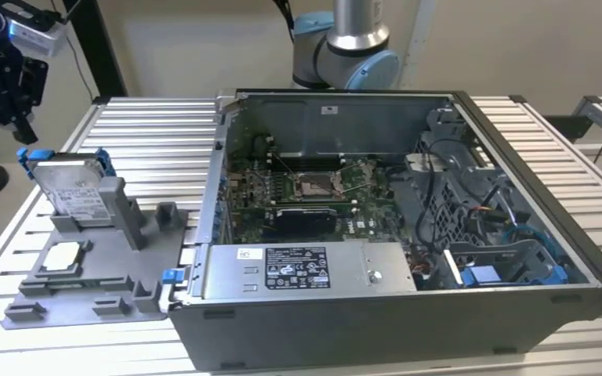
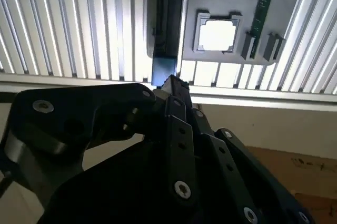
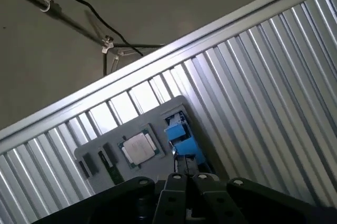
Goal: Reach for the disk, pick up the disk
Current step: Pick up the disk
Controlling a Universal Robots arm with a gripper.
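Note:
The disk (image 1: 71, 188) is a silver-grey drive with a white label and a blue bracket. It stands on edge in a grey holder (image 1: 103, 282) at the exterior view's left. My black gripper (image 1: 23, 133) hangs just above and beyond the disk's top edge, apart from it, fingers together and holding nothing. In the second wrist view the gripper (image 2: 172, 80) points at the disk (image 2: 167, 18), seen edge-on, with its blue bracket (image 2: 163, 69) just past the fingertips. In the first wrist view the blue bracket (image 3: 181, 138) lies just beyond the gripper (image 3: 189, 176).
A small square silver chip (image 1: 63, 254) rests in the same grey holder, also seen in both wrist views (image 2: 217, 34) (image 3: 138, 148). An open computer case (image 1: 385, 235) fills the middle of the slatted metal table (image 1: 144, 133). The arm's base (image 1: 345, 47) stands behind the case.

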